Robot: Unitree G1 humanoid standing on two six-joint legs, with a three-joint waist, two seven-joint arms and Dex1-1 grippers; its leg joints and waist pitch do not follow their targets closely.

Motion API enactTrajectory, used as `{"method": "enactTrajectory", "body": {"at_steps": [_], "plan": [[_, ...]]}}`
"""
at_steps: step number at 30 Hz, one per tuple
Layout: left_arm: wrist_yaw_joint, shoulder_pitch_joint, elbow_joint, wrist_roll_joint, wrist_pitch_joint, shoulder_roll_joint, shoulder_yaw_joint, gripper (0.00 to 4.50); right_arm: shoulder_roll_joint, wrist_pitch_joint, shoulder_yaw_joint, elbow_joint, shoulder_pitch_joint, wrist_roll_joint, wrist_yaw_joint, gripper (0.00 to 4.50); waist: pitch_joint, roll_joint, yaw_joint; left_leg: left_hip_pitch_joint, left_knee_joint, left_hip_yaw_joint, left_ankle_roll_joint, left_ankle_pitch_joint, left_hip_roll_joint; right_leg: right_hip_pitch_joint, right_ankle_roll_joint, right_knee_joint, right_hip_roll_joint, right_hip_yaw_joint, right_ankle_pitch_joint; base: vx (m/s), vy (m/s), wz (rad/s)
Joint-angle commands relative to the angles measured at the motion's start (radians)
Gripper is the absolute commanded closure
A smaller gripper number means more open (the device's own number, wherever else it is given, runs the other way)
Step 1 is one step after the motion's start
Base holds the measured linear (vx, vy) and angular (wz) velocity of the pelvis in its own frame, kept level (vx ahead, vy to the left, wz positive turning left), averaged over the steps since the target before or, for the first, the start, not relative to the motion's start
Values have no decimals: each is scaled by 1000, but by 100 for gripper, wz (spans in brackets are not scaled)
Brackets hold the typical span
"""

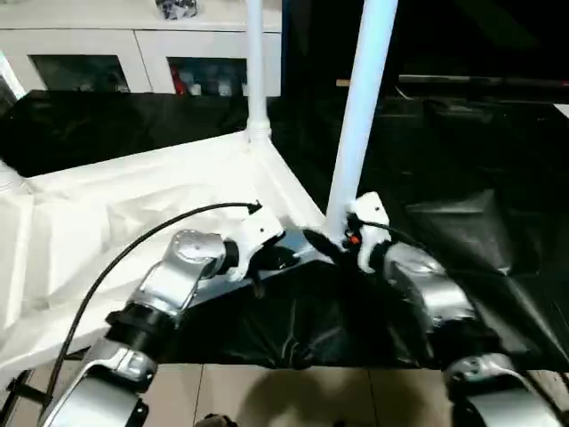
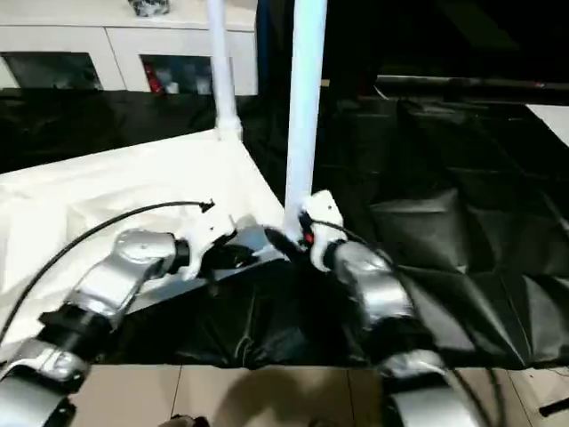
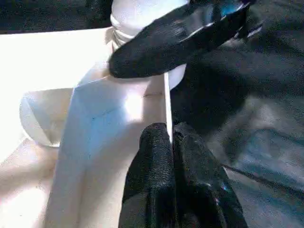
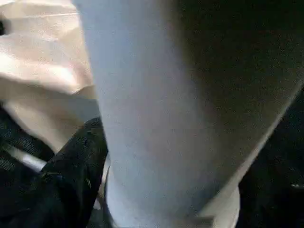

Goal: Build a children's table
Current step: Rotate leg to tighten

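**Children's table upside down on black work table — near corner leg standing, both grippers at its base**

Children's table tabletop point(image 1: 133, 222) lies underside up on the black-covered work table point(image 1: 480, 178), occupying the left half of the head views; the raised rim faces upward. Two white legs stand upright in corner sockets: the near leg point(image 1: 360, 107) at the corner closest to the robot's right arm, the far leg point(image 1: 255, 71) at the corner behind it. A third socket or leg base point(image 1: 7, 182) shows at the left edge — too little of it to tell more.

Left gripper point(image 3: 171, 142): fingers nearly together, closed with a thin wall between them. The fingertips are closed on the rim wall of the tabletop, just beside the near corner.

Right gripper point(image 1: 333, 245): sits at the base of the near leg, where it enters the socket. In the left wrist view one black finger point(image 3: 175, 40) lies across the leg's flared end. In the right wrist view the leg point(image 4: 161, 109) stands between the jaws with a black finger point(image 4: 71, 185) beside it. Whether the fingers grip the leg or stand loose around it — cannot tell.

White cabinets point(image 1: 98, 53) stand beyond the work table.
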Motion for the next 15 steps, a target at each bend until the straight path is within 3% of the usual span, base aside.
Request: {"method": "enactTrajectory", "body": {"at_steps": [1,3,6,9,15], "plan": [[-42,-9,-50,-32,-34,4,-4,450,-28,22,23,-61,26,20,87,65,-74,6,1,36,-64,-4,9,-392,8,38,-189,-64,-15,3,-291,0,0,0],[-62,-8,-58,-42,-34,14,-6,450,-46,33,30,-99,43,39,138,65,-74,6,3,35,-65,-5,5,-394,8,37,-186,-65,-15,3,-306,0,0,0],[-74,-5,-63,-47,-32,17,-7,450,-57,48,37,-125,52,51,169,99,-73,5,5,36,-65,-5,0,-409,7,34,-180,-67,-15,3,-336,0,0,0],[-97,0,-72,-49,-31,24,-13,450,-80,60,66,-150,64,39,207,119,-72,6,7,36,-66,-6,-6,-414,8,33,-181,-67,-15,3,-337,0,0,0],[-113,3,-76,-48,-25,29,-15,450,-83,76,73,-167,73,34,215,164,-71,4,9,37,-67,-8,-13,-424,7,31,-170,-69,-17,4,-365,0,0,0]]}}
